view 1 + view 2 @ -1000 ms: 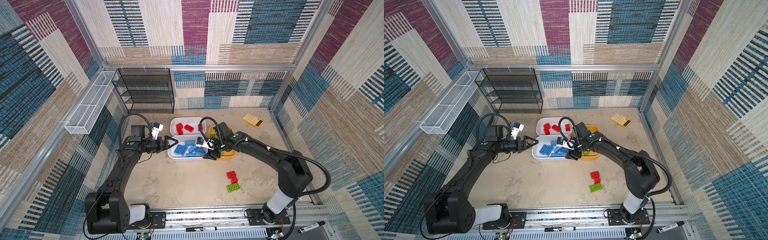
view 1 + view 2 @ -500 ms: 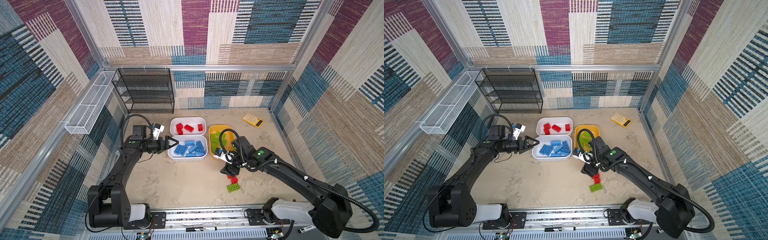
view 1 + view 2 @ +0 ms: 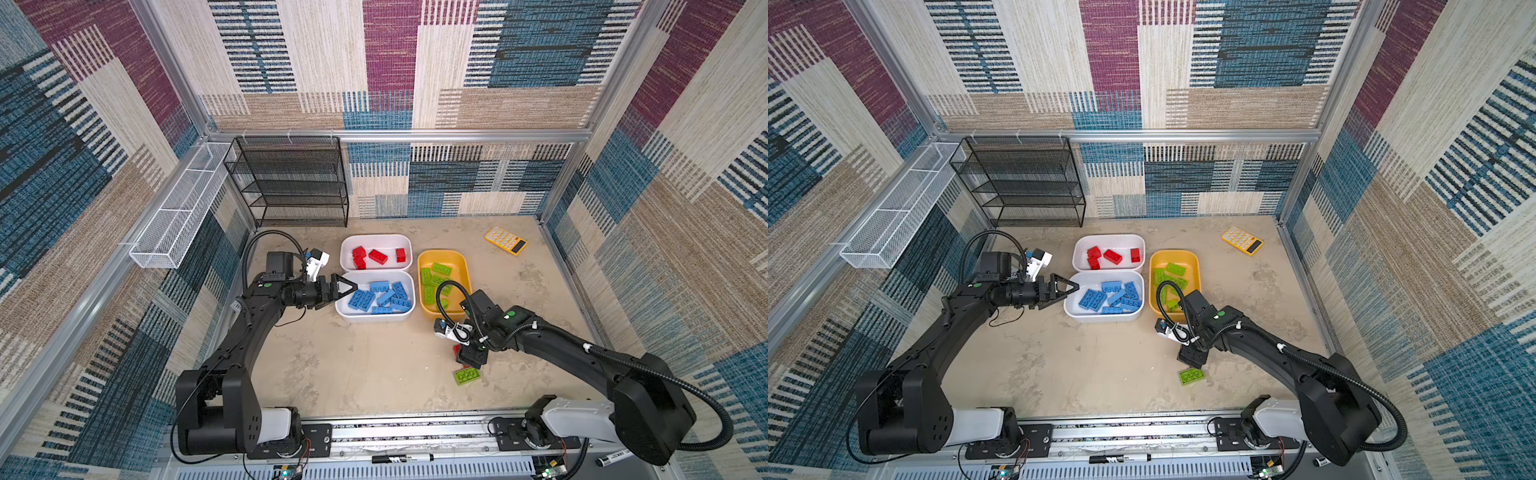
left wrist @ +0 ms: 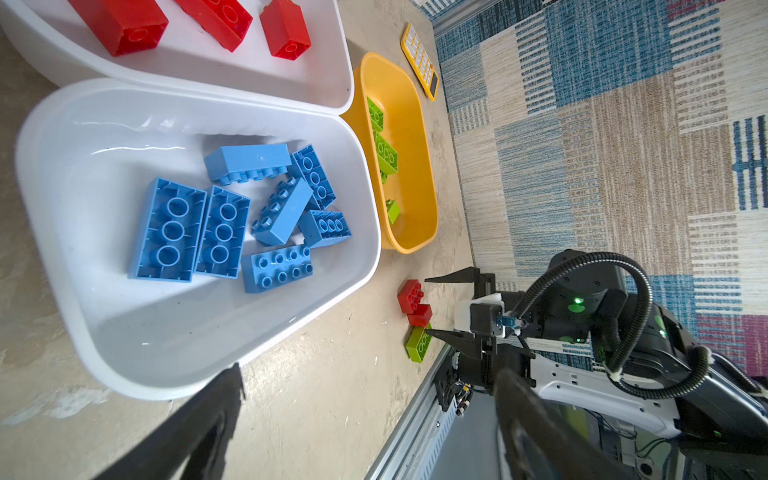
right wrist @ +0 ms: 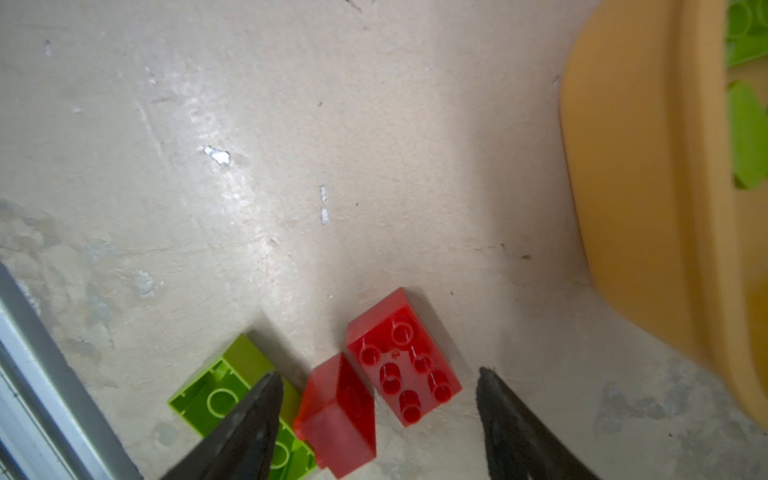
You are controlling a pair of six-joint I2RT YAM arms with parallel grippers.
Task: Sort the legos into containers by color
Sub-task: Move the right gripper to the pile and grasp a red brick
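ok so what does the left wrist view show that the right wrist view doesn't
Only the left wrist view: the blue legos in one white tub, the red legos in the other white tub, the calculator and the right arm.
Only the right wrist view: nothing of its own, just a much closer look at the loose bricks.
Both: the open right gripper, the two loose red bricks, the loose green brick, and the yellow tub holding green legos.

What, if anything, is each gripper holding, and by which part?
Nothing. Left gripper stands open and empty; right gripper stands open over two red legos, gripping neither.
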